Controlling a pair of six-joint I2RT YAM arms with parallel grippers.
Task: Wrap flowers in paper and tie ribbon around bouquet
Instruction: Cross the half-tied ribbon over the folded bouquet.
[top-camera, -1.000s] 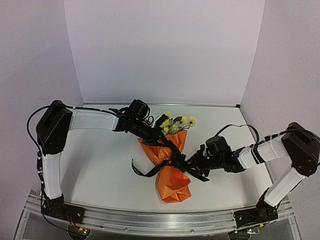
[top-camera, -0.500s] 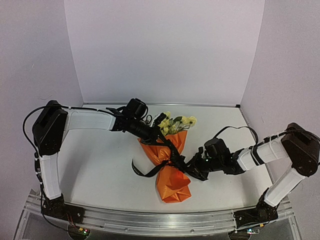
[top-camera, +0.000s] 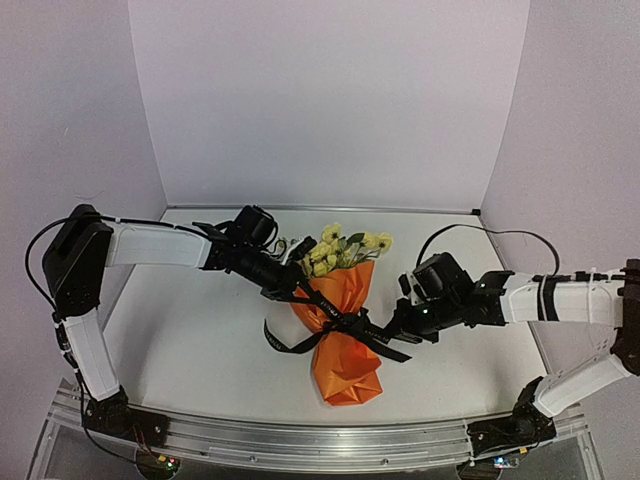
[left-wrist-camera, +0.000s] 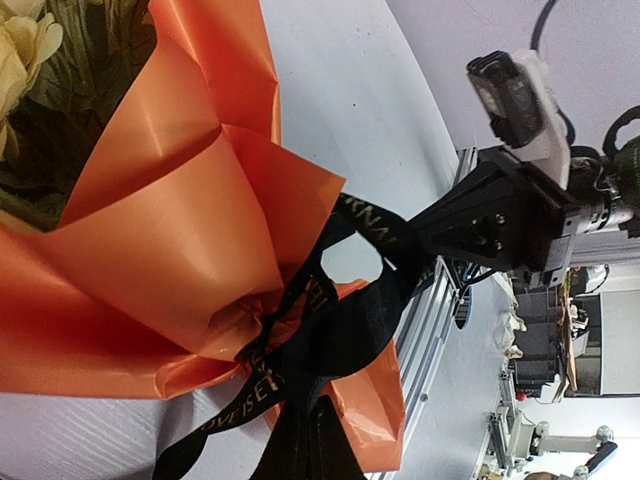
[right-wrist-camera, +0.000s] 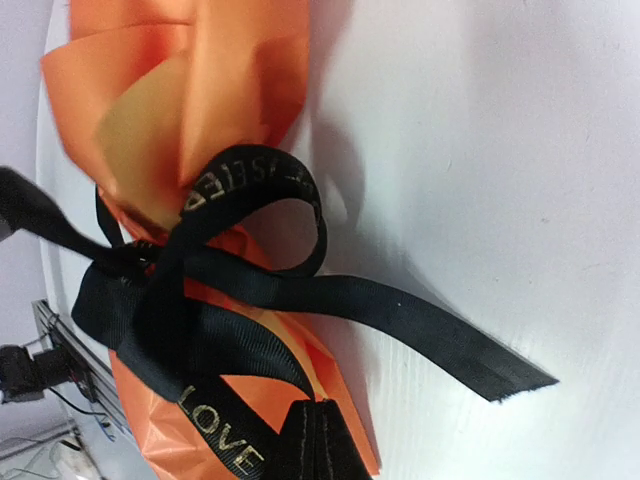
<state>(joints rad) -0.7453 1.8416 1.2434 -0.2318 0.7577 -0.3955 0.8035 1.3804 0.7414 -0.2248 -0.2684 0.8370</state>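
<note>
From above, the bouquet (top-camera: 340, 345) lies in the middle of the table (top-camera: 200, 330). The flowers (top-camera: 345, 245) are at its far end, and the orange paper (top-camera: 345, 375) is pinched in at the waist by the black ribbon (top-camera: 345, 322). One loose end of the ribbon curls off to the left on the table. The left gripper (top-camera: 295, 293) sits against the upper left side of the paper. The right gripper (top-camera: 400, 330) is just to the right of the tied waist. Both are black against black ribbon here, so this view probably cannot settle their grip.

In the left wrist view, the left gripper (left-wrist-camera: 305, 450) has its jaws closed on a strand of ribbon (left-wrist-camera: 340, 310) that runs up to the tied waist. The paper (left-wrist-camera: 200, 220) fans out on the left, with pale blooms (left-wrist-camera: 25, 40) in the top corner. Beyond the paper, the right gripper (left-wrist-camera: 425, 228) pinches another strand, which looks stretched tight.

In the right wrist view, the right gripper (right-wrist-camera: 320, 445) has its jaws closed on the lettered ribbon (right-wrist-camera: 300, 290). A loop stands above the crossing, against the paper (right-wrist-camera: 170, 80). One cut end lies flat on the table (right-wrist-camera: 480, 150).
</note>
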